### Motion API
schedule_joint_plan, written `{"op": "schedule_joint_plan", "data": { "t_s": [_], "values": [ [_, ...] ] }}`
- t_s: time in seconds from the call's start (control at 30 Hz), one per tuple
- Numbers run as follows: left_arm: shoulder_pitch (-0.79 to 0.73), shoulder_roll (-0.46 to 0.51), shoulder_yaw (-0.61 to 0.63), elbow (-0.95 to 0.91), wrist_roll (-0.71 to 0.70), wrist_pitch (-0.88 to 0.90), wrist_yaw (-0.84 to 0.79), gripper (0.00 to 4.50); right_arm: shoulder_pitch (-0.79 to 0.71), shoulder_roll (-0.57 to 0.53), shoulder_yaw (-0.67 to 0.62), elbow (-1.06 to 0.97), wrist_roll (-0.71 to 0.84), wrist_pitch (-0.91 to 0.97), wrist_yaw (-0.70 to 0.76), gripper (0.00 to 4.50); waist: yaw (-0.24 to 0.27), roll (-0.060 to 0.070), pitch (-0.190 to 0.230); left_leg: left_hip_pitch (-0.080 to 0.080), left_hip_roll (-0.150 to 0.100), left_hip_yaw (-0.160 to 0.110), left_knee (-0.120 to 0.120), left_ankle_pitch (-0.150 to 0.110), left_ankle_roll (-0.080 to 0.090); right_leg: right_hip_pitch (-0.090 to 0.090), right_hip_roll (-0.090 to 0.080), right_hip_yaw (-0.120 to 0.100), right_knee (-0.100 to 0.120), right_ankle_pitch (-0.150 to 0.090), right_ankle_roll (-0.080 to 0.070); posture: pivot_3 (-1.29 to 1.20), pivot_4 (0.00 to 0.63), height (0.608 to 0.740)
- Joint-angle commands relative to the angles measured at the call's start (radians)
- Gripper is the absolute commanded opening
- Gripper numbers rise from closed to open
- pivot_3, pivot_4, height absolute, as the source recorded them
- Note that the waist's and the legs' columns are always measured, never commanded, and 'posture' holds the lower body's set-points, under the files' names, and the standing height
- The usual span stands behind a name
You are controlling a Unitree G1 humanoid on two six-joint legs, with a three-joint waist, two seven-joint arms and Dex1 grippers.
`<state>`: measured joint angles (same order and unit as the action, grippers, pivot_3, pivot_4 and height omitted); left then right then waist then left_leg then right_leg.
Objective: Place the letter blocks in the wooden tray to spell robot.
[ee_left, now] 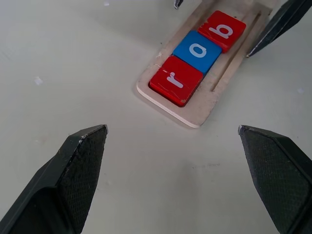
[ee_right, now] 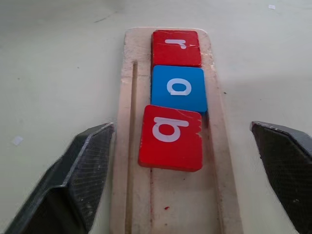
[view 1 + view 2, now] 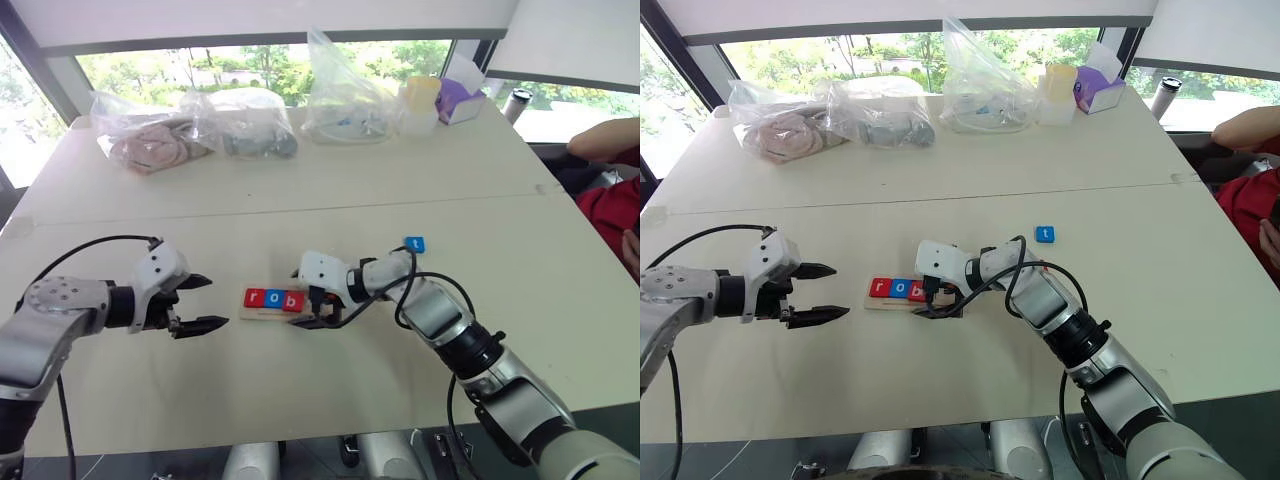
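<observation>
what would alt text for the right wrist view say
Red r, blue o and a slightly crooked red b sit in a row in the wooden tray, between the open right pincer.

White "r" on red block [image 1: 175,80], "o" on blue block [image 1: 197,51], "b" on second red block [image 1: 223,30]. White "t" on lone blue block [image 3: 414,244], lying on bench [image 3: 300,390].

My head's two eyes look down over the wooden tray [image 3: 272,312] from above; my wrist cameras face it close up from opposite ends, sharing its tiles.
</observation>
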<state>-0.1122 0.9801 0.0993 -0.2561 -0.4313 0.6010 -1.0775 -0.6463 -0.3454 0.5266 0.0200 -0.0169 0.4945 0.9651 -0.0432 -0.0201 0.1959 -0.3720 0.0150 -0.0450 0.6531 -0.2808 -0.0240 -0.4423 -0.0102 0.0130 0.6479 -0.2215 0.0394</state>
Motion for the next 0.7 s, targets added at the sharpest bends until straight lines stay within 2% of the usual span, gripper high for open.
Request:
{"op": "schedule_joint_plan", "data": {
  "t_s": [0.03,0.7],
  "values": [
    [-0.016,-0.003,0.0,-0.003,0.005,-0.015,0.002,4.5,-0.026,0.014,-0.049,-0.03,0.022,0.011,-0.012,4.43,0.0,0.0,0.0,0.0,0.0,0.0,0.0,0.0,0.0,0.0,0.0,0.0,0.0,0.0,0.0,0.0,0.15,0.74],
    [-0.024,-0.014,-0.022,-0.008,0.013,-0.018,0.011,4.5,-0.032,0.027,-0.058,0.001,-0.01,-0.079,-0.049,4.43,0.0,0.0,0.0,0.0,0.0,0.0,0.0,0.0,0.0,0.0,0.0,0.0,0.0,0.0,0.0,0.0,0.15,0.74]
  ]
}}
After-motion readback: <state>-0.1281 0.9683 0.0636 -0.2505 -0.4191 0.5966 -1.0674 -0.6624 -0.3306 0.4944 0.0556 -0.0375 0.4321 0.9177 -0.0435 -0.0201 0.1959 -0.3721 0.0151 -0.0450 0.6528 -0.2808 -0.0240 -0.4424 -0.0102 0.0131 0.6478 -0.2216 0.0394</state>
